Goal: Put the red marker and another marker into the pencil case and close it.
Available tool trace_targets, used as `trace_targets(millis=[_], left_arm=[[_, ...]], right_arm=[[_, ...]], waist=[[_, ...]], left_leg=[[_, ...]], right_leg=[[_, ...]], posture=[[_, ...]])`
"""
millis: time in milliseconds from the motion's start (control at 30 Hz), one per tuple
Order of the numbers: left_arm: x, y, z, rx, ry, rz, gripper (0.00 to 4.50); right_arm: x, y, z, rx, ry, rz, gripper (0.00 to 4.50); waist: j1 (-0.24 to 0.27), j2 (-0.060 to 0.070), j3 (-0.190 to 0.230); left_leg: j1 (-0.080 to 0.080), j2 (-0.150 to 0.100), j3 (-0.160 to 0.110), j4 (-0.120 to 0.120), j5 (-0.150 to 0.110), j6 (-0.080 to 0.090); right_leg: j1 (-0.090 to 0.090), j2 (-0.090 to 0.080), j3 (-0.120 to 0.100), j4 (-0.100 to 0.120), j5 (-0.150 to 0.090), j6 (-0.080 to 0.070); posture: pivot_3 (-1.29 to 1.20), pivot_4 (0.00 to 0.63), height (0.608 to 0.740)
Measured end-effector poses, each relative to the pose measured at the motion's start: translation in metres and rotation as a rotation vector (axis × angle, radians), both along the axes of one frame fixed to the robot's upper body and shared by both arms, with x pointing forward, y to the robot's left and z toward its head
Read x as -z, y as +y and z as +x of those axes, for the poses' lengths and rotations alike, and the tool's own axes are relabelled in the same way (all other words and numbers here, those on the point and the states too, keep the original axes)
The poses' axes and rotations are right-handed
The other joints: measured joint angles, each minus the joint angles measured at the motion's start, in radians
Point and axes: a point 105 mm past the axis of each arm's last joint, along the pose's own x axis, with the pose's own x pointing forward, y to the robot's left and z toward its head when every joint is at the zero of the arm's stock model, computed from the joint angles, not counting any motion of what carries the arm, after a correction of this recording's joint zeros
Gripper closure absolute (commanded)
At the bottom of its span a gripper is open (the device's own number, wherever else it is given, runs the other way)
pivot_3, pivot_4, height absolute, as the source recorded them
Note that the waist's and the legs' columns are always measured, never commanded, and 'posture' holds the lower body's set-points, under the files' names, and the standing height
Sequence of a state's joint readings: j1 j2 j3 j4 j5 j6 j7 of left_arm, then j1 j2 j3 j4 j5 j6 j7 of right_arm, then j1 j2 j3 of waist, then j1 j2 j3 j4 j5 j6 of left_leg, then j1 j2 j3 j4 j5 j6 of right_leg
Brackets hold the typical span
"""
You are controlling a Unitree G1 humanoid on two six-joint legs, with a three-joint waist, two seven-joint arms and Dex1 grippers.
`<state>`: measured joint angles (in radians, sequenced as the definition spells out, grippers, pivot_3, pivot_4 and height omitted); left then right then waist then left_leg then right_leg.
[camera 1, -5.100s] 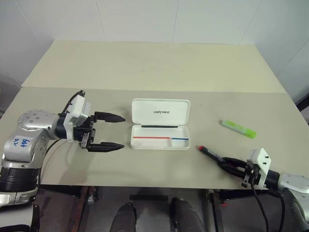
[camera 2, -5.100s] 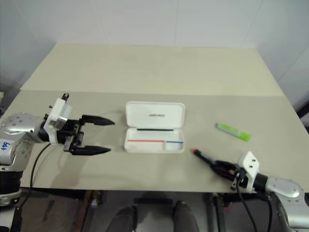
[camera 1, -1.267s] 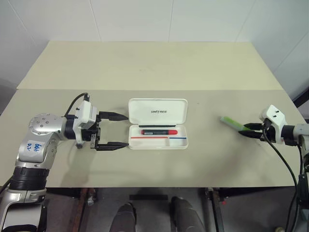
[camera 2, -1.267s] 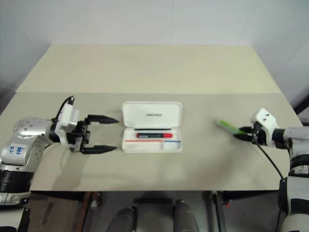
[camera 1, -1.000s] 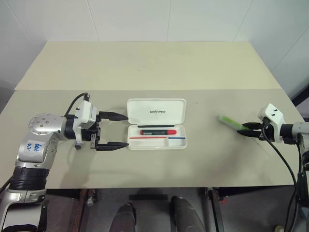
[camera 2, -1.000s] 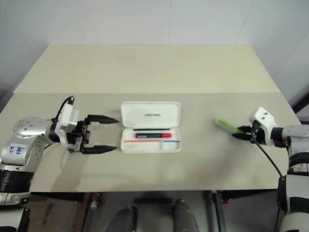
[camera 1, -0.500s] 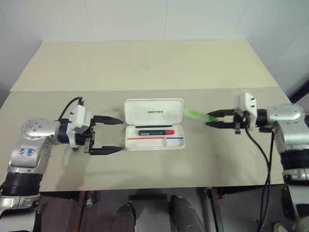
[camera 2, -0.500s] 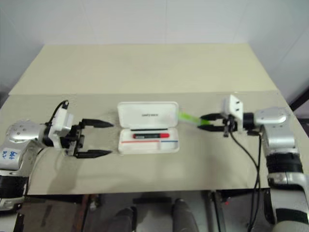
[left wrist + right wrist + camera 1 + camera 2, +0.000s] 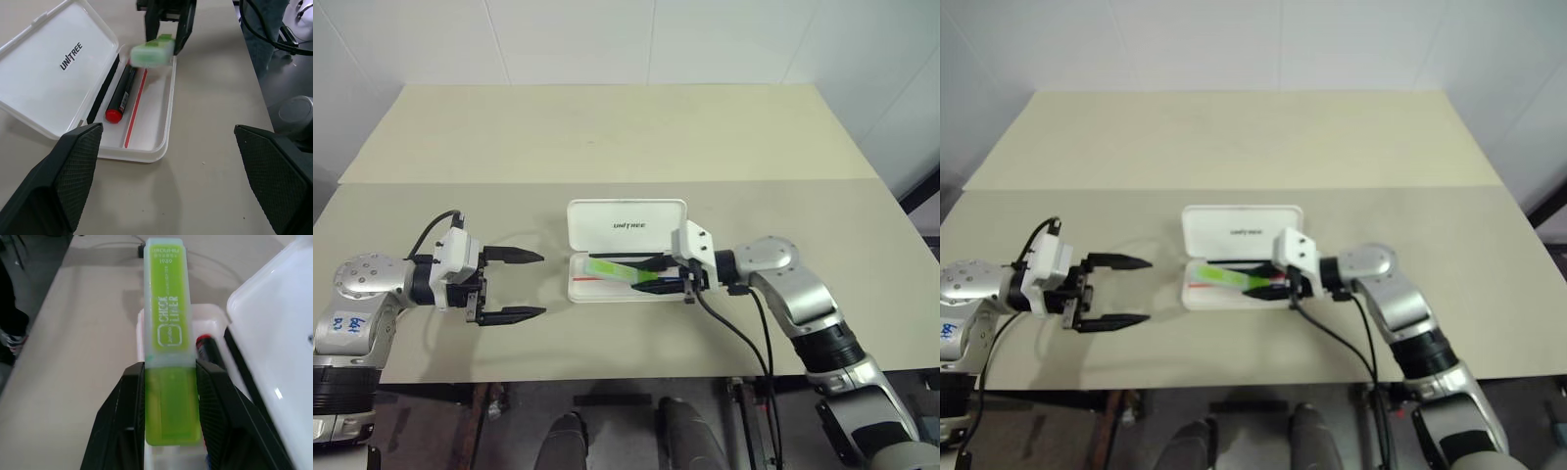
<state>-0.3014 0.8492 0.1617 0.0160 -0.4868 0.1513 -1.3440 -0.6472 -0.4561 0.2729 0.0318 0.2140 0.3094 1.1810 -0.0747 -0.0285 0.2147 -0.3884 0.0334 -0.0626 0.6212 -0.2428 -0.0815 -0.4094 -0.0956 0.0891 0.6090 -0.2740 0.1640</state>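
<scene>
Carried across, the right gripper (image 9: 658, 277) clamps the highlighter (image 9: 167, 352) over the pencil case (image 9: 628, 227); right wrist view shows its lettering.

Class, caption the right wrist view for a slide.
Right tool holds the highlighter over the open case, red marker inside.

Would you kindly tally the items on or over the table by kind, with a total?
Red marker: 1, lying in the case
Green highlighter: 1, held over the tray
Pencil case: 1, lid open
Total: 3
</scene>
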Motion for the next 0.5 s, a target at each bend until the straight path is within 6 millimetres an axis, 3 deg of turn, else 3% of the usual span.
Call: trace_targets(millis=[233, 500], left_arm=[[-0.001, 0.0, 0.001, -0.01, -0.005, -0.002, 0.0], [0.001, -0.001, 0.001, -0.026, 0.001, -0.004, 0.0]], right_arm=[[0.022, 0.011, 0.001, -0.05, 0.028, -0.085, 3.41], [0.023, 0.016, -0.001, -0.1, 0.008, -0.113, 3.41]], waist=[[0.002, 0.0, 0.0], [-0.003, 0.0, 0.0]], left_leg=[[-0.001, 0.0, 0.0, -0.002, 0.0, 0.0], [0.0, 0.0, 0.0, -0.002, 0.0, 0.0]], right_leg=[[-0.001, 0.0, 0.0, -0.002, 0.0, 0.0], [-0.001, 0.0, 0.0, -0.001, 0.0, 0.0]], posture=[[0.0, 0.15, 0.74], [0.0, 0.15, 0.74]])
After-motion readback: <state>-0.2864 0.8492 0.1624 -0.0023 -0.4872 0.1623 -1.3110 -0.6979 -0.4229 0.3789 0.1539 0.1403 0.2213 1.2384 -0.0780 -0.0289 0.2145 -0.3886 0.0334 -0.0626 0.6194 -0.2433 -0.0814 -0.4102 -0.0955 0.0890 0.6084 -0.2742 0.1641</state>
